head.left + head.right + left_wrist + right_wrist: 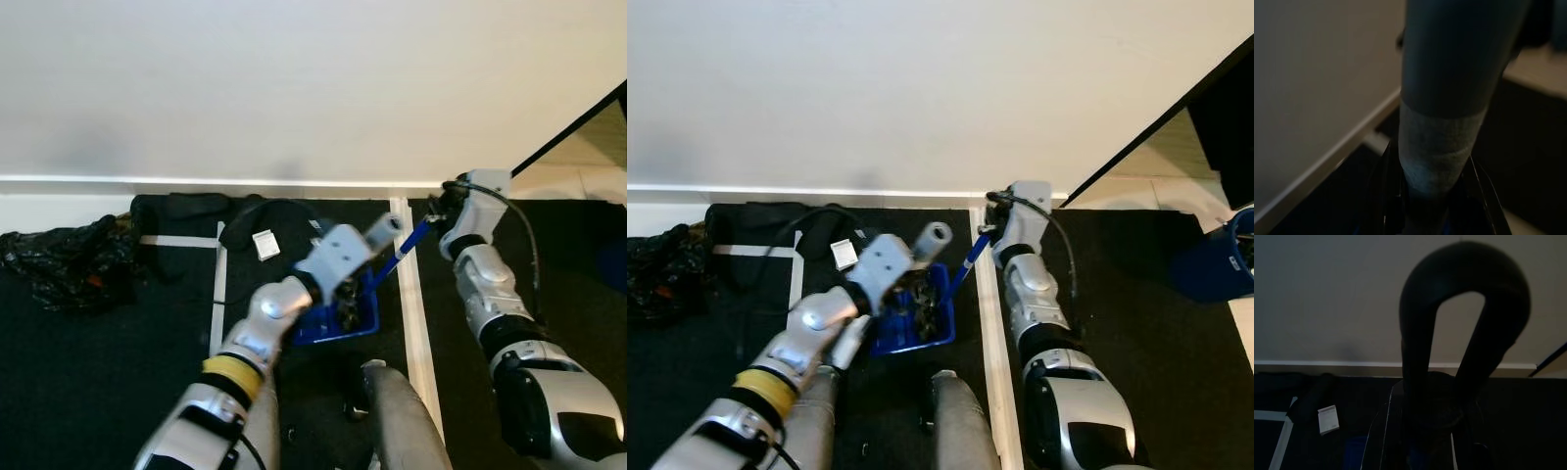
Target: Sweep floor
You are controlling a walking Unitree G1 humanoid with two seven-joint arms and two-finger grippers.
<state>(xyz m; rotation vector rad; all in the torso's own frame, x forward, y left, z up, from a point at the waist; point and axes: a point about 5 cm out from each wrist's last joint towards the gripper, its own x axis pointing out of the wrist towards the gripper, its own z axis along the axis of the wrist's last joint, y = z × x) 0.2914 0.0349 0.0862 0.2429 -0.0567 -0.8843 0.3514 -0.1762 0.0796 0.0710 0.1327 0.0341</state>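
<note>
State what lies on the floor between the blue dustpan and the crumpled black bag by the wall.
In the left eye view, a black padded item, a small white box and a white tape line lie between the blue dustpan and black bag.

We are in a room of a home: a plain white wall [294, 78] with a skirting board [196, 182] meets dark carpet [98, 372] strewn with a black plastic bag, a black padded item and a small white box.

A blue dustpan [338, 318] with a blue handle [404, 251] sits on black flooring [108, 372] crossed by white tape lines [415, 313]; the wall [294, 88] is off-white.
</note>
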